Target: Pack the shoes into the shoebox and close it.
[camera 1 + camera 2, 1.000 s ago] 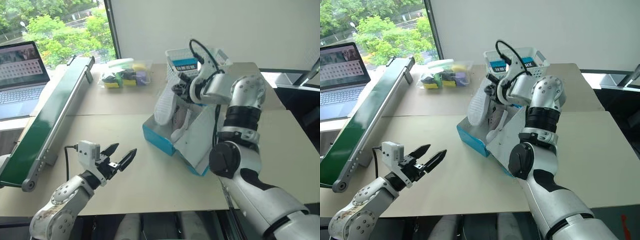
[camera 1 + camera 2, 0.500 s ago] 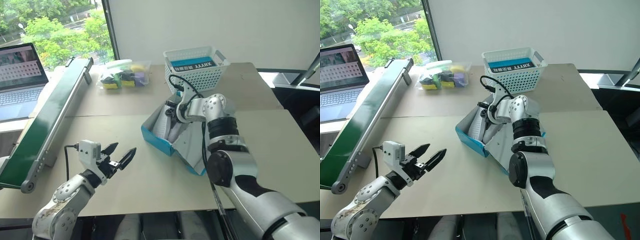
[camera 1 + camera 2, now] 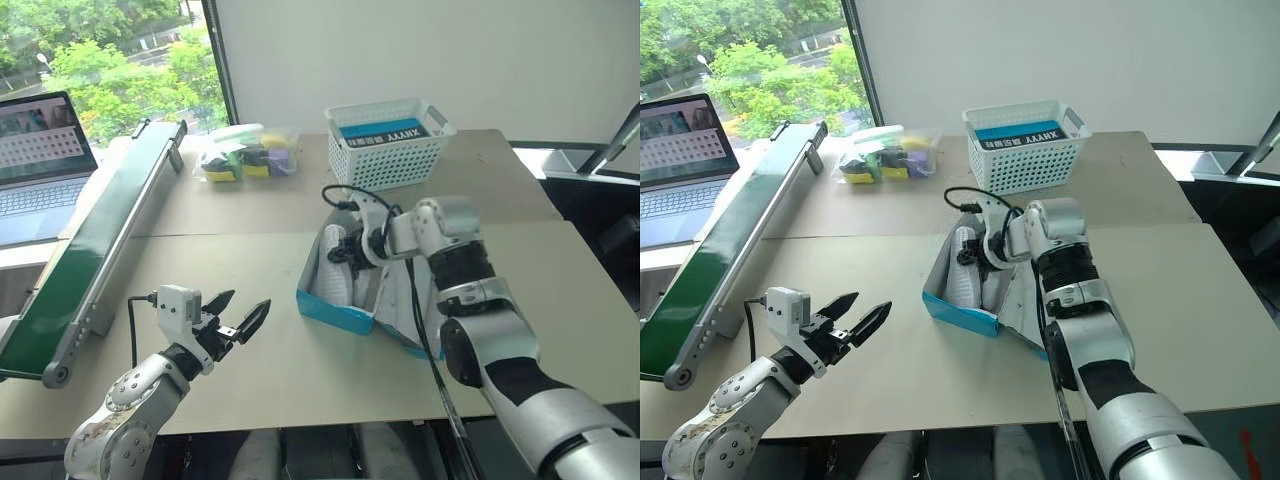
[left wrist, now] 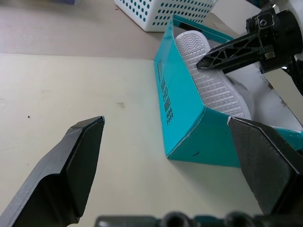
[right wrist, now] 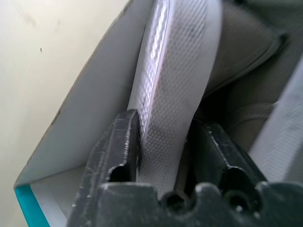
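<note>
Leftmost, the left pincer [image 3: 236, 325] hovered spread and empty over the beige tabletop [image 3: 300, 370]. Beside it the bright blue cardboard shoebox [image 3: 335, 311] held the greyish-brown, pale-soled sneakers [image 3: 335, 262]; the right pincer [image 3: 985, 249] straddled one stiff sole edge (light, flexible uppers, probably), fingers [image 5: 116, 151] barely touching, grip uncertain.

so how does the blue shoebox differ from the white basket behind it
The shoebox is bright blue card with solid walls; the basket is white plastic lattice. The shoebox lies nearer the robot and skewed on the table, its flap lid open, while the basket sits farther back, has handles and no lid. The shoebox holds pale-soled shoes; the basket holds a blue lettered item. Both are open-topped rectangular containers.
</note>
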